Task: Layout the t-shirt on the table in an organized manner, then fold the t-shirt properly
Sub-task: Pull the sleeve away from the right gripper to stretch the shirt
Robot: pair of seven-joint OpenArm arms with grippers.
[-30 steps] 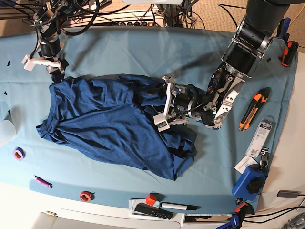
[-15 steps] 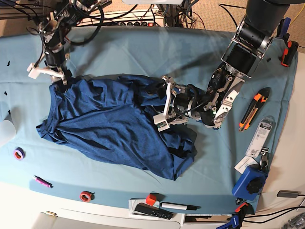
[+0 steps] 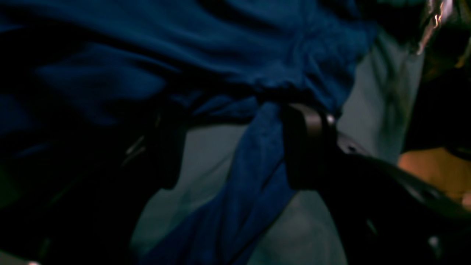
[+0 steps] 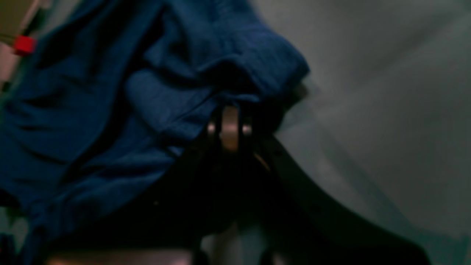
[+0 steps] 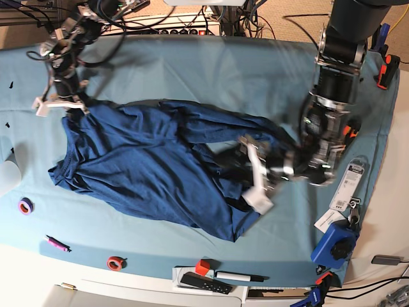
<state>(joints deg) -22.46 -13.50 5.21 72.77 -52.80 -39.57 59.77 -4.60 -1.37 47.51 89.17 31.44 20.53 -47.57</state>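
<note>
My right gripper (image 4: 230,110) is pinched on the shirt (image 5: 147,163) at its far-left corner; the left gripper (image 3: 235,147) is part open, a fold hanging between (blurred). The shirt lies crumpled mid-table (image 5: 192,70).

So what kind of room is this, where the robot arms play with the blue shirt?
Probably a robot lab or workshop, not a home. The table is draped in a teal cloth, tangled cables and a power strip run along its far edge, and a utility knife and tape rolls lie around the t-shirt.
</note>
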